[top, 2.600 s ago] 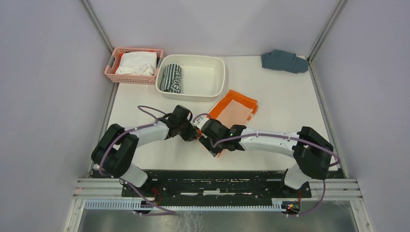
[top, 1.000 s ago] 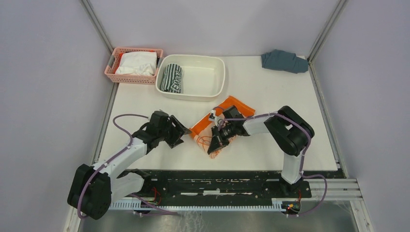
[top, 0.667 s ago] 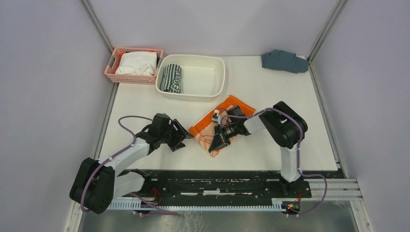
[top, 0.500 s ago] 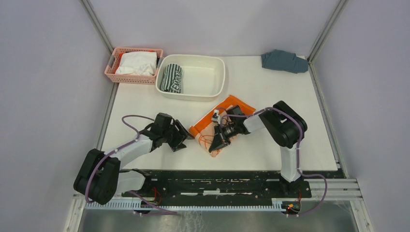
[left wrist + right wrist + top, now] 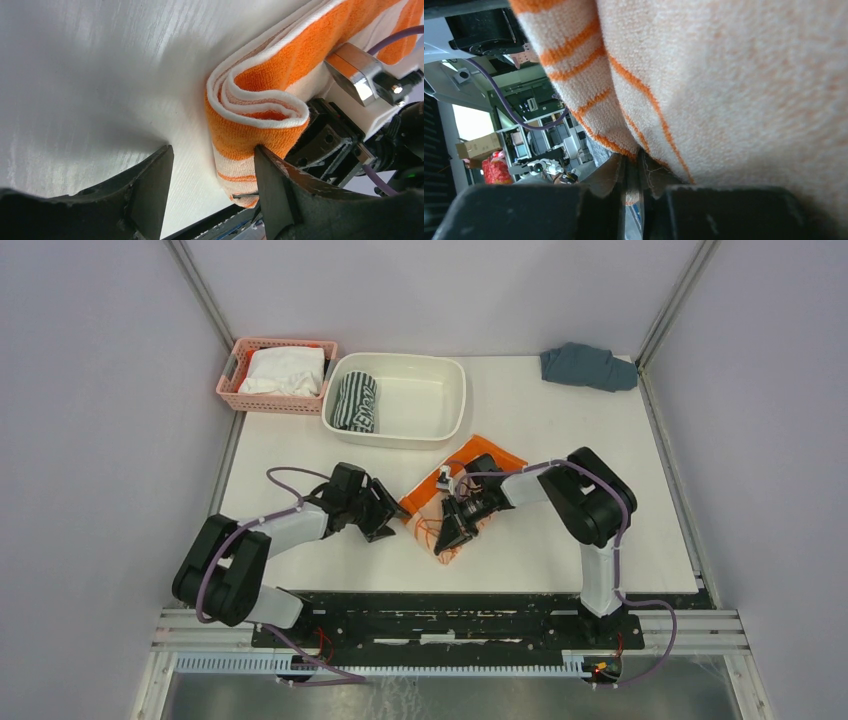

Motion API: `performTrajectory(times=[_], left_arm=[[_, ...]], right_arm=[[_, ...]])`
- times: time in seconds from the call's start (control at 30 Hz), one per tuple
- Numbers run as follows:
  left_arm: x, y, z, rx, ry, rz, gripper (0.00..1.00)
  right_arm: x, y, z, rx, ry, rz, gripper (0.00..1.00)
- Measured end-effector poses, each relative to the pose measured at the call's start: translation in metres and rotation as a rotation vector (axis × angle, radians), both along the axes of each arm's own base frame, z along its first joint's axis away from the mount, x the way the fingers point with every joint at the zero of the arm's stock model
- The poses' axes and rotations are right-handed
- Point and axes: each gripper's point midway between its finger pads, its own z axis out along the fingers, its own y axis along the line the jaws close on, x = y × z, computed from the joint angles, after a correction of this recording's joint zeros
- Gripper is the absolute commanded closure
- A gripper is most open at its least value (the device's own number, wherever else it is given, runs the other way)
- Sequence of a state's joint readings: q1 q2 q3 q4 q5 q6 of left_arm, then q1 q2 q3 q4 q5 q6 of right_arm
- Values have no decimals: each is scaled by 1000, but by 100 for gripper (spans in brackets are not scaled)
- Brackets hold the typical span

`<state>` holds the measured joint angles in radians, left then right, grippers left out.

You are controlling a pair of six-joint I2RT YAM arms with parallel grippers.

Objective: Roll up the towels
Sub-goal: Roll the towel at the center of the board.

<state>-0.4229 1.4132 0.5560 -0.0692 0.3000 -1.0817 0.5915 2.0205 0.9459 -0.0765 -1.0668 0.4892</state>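
Note:
The orange towel lies on the table in front of the white tub, its near part rolled up. The roll's spiral end faces my left gripper, which is open; its right finger touches the roll and the left one stands over bare table. My right gripper sits under the roll's other side, its jaws a narrow slit apart with the hem lying in the slit. In the top view the left gripper and right gripper flank the roll. The striped towel lies rolled in the tub.
The white tub stands at the back centre. A pink basket with a white cloth is to its left. A blue-grey cloth lies at the back right corner. Thin orange stripes run across the towel.
My left gripper has opened by the roll's end. The right jaws, half open before, are now nearly shut.

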Motion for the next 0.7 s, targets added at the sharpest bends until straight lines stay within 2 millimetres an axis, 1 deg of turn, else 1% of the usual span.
performTrajectory(times=[0.17,0.23,0.4,0.43,0.47,0.6,0.7], left_arm=[[3,-1,-4,5,14,1,36],[5,-2,-5,9,17,3,36],[8,-3,-6,11,24,4,37],[8,-4,-6,8,29,10,37],[8,-4,-6,8,30,11,37],[8,-5,-6,7,34,14,37],[9,-5,-6,8,35,14,37]], right_arm=[[3,-4,5,-56,-48,1,64],[5,-5,10,-91,-94,4,53],[10,-8,28,-184,-276,14,41],[10,-9,38,-226,-375,23,38],[10,-9,39,-231,-390,25,36],[7,-12,45,-359,-597,45,30],[0,-7,54,-407,-744,68,29]])
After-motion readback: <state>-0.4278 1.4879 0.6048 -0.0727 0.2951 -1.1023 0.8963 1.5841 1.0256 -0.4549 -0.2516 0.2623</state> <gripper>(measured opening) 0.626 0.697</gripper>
